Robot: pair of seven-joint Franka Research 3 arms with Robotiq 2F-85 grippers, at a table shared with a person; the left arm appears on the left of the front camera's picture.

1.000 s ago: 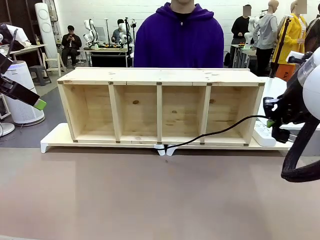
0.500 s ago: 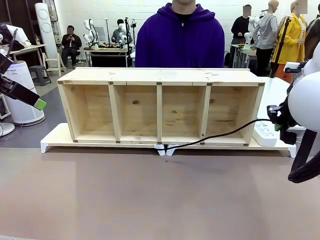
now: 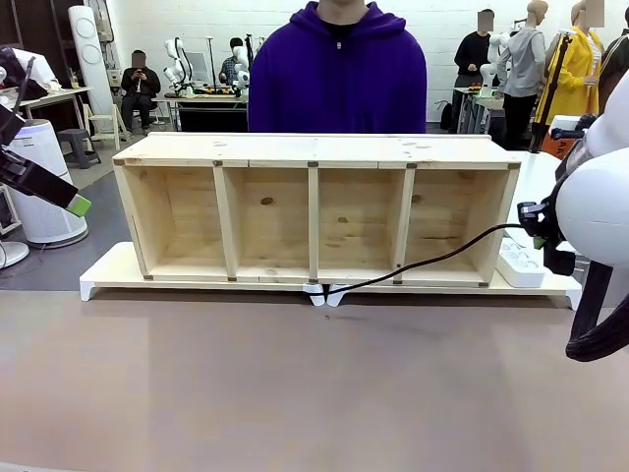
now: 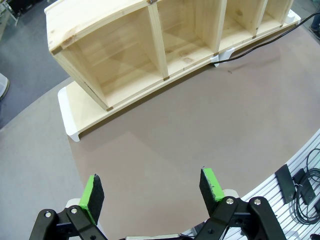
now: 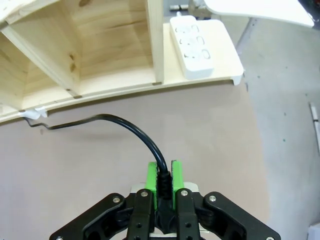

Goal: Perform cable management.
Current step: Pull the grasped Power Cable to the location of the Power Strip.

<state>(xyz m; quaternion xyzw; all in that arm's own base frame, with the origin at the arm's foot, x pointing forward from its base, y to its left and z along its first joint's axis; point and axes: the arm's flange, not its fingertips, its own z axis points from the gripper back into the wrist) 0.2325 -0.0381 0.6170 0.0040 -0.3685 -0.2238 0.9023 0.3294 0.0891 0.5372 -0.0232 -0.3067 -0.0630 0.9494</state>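
The cable (image 3: 432,262) is a thin black cord. It runs from a white clip (image 3: 324,293) at the front middle of the wooden shelf (image 3: 314,149) up and right to my right gripper (image 3: 538,234), which hangs just past the shelf's right end. In the right wrist view my right gripper (image 5: 162,176) is shut on the cable (image 5: 131,127) at its plug end, with the green pads pressed on both sides. My left gripper (image 4: 151,189) hangs open and empty above the bare table, left of the shelf. One of its green-padded fingers (image 3: 77,205) shows at the far left.
A white power strip (image 3: 519,264) lies on the white base board (image 3: 108,270) beside the shelf's right end, also seen as the power strip (image 5: 196,47) in the right wrist view. A person in a purple hoodie (image 3: 339,79) stands behind the shelf. In front lies the brown table (image 3: 295,393).
My right arm has swung a little, nudging the gripper and the cable's end right, then back and slightly up. The person has shifted left. The left arm has stayed still.
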